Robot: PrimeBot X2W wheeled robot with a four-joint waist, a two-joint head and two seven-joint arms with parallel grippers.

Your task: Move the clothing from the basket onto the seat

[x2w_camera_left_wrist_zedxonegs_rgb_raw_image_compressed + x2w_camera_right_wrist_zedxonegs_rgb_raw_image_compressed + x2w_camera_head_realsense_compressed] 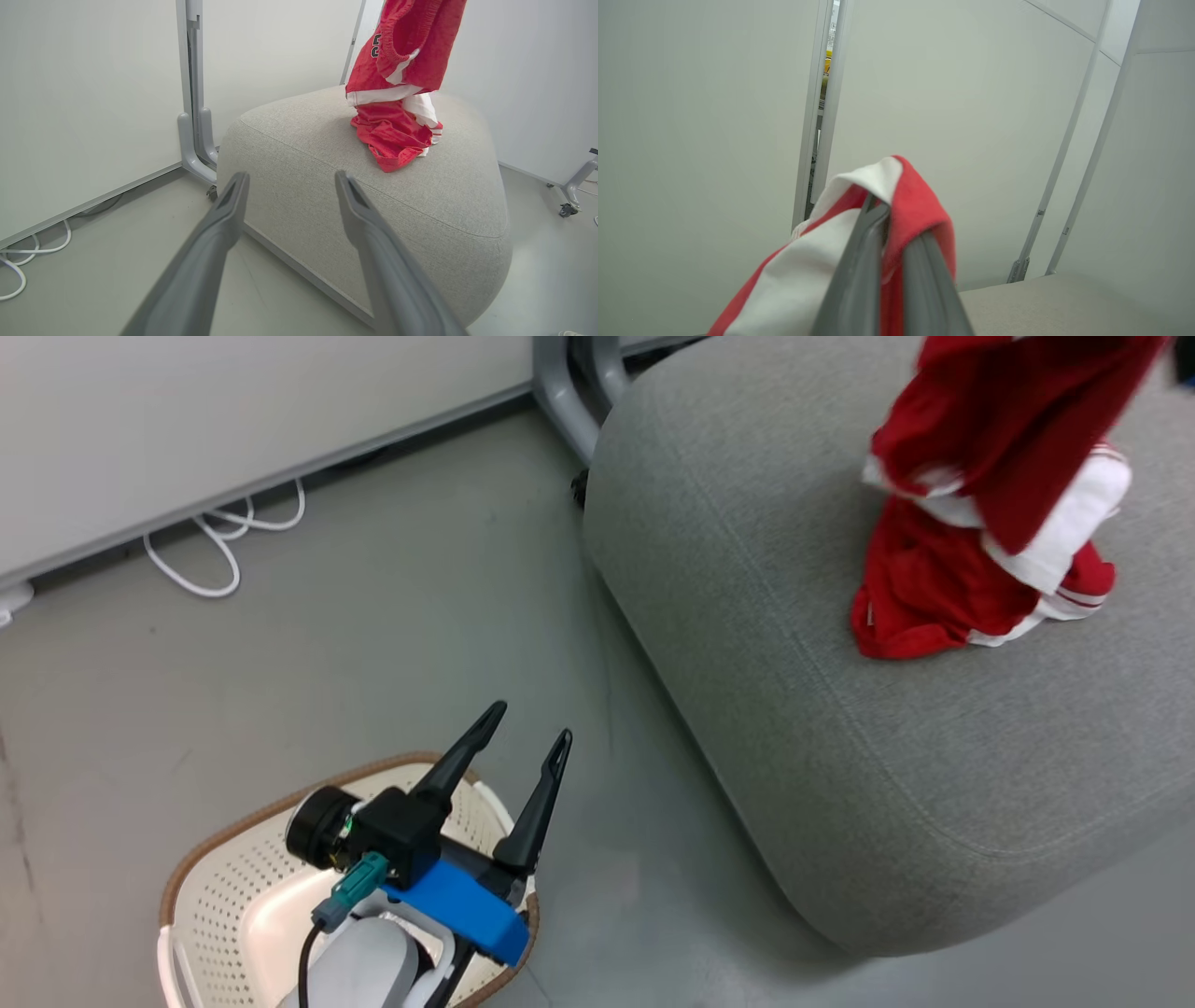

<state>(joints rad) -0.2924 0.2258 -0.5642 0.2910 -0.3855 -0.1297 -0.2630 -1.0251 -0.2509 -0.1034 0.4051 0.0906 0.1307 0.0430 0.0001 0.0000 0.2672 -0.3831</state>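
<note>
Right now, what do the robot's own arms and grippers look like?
The left gripper has two long, black, tapering fingers on a black block, with a bright blue bracket, a teal plug with a black cable, a round black camera and a pale grey forearm. The right gripper shows two slim dark grey fingers.

**Hidden and cut-off parts**

The hanging clothing point(1004, 448) is motion-blurred and cut off by the head view's top edge. The basket point(219, 896) runs off the bottom edge, partly hidden behind the left pincer point(532, 721). Cloth covers the tips of the right pincer point(896, 224).
</note>
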